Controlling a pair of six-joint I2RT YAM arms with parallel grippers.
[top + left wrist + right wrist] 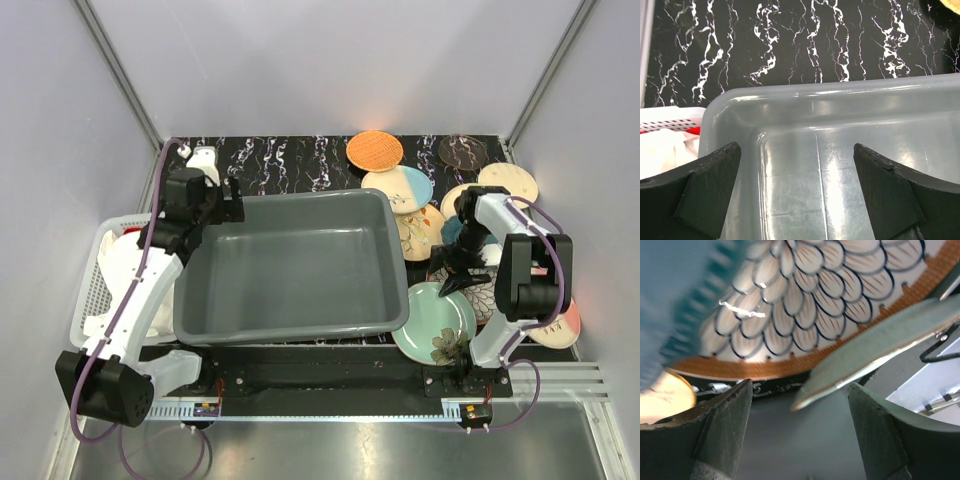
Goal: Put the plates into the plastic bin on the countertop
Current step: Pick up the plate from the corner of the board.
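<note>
Where the arm bases stand at the near edge of the table, the first item is a green floral plate (432, 322), tilted with its far rim off the countertop (300, 160), at the near right corner of the plastic bin (290, 270); whether its rim touches the bin's rolled lip cannot be told. To its right is a cream-and-pink plate (568, 326), partly hidden behind the right arm. Next is the right gripper (455, 280), pointing down among the plates right of the bin, at the far edge of the green floral plate. In the wrist view the right gripper (799, 387) has its fingers apart and the pale green rim (880, 342) reaches into the gap; contact cannot be told. Above the rim is a scale-patterned plate (805, 315) with an orange border. The grey bin sits mid-table, with all the listed plates outside it on its right. A white mesh basket (92, 290) holding white cloth (660, 150) sits just beside its left wall. The left gripper (228, 205) hangs over the bin's far left corner; its wrist view shows the left gripper (796, 150) spread wide above the bin's inner corner. Farther back are a peach plate with leaf sprigs (418, 230), a cream-and-blue plate (400, 187) and a cream plate (508, 182). Farthest are an orange woven plate (375, 150) and a dark patterned plate (462, 152).
</note>
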